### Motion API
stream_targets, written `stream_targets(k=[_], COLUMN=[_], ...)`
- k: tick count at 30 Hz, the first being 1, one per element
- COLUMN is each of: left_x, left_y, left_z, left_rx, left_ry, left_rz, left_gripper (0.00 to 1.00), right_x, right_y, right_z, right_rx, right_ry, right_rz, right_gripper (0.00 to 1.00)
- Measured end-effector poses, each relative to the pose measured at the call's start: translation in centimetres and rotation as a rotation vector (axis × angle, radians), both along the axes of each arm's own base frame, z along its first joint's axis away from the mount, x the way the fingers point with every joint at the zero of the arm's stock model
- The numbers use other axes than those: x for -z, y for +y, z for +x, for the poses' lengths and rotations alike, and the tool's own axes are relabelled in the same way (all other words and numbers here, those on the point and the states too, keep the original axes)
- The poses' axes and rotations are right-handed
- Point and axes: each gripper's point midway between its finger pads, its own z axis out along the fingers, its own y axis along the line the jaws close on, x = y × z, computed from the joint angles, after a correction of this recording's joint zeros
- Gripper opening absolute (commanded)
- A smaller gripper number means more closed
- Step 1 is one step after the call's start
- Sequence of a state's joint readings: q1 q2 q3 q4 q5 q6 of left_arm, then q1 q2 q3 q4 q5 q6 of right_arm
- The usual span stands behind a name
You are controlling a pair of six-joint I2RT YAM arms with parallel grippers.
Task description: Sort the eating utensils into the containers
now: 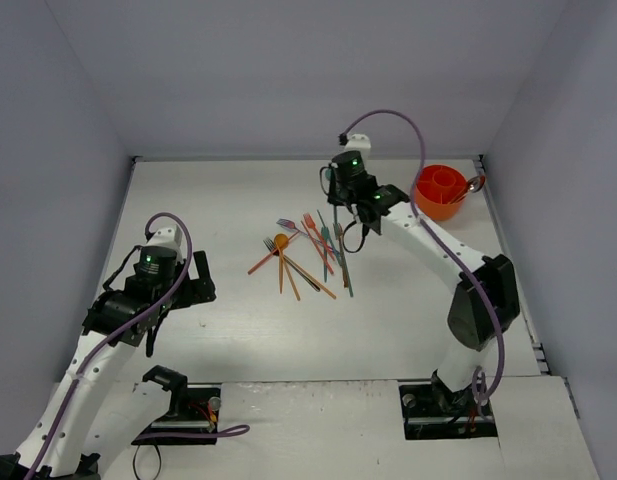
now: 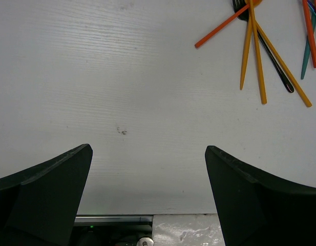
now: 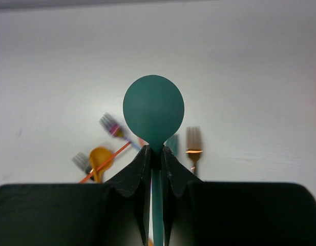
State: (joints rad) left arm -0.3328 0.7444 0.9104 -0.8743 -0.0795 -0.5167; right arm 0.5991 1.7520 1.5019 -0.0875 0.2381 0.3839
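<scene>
Right pincer [image 3: 155,156] clenched on thin teal plastic-looking spoon [image 3: 153,106], at neck under bowl, over utensil pile [image 1: 303,255]. We judged it light, stiff, slick; might pivot. Left pincer [image 2: 147,169] released, empty.

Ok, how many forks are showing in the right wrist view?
3. A purple fork left of the held teal spoon, a grey fork lower left beside the orange spoon, a gold fork on the right. Others may be hidden behind the right gripper.
</scene>
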Motion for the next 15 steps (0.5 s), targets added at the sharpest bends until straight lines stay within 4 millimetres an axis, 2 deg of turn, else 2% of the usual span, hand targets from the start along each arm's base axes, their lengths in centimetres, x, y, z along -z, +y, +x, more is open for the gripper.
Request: stream_targets(k=[3,6,10,12,15], left_x=[0.0,0.0,0.0,0.0,0.0], left_y=[0.1,0.2,0.4,0.5,0.6], left_z=[0.0,0.1,0.1,0.1,0.2], left_rx=[-0.004,-0.008,-0.016,-0.018,-0.020], left_ry=[-0.001,-0.003,-0.006,-0.006,-0.005], left_rz=[0.004,0.008,0.017,0.021,0.028], left_gripper=[0.91,0.91,0.91,0.91,0.91], right_x=[-2.9,-4.5,-5.9,-6.3,-6.6], right_y=[-5.9,-13.9,-24.4,-27.9,-31.4], right_z=[1.6,2.4,2.5,2.3,2.1], right_rx=[0.146,0.332,0.588,0.685,0.786], right_ry=[-0.071,-0.124,-0.189,-0.223,-0.268], right_rz=[0.007,-0.008,-0.029,-0.038,-0.042], right_gripper=[0.00,0.00,0.00,0.00,0.00])
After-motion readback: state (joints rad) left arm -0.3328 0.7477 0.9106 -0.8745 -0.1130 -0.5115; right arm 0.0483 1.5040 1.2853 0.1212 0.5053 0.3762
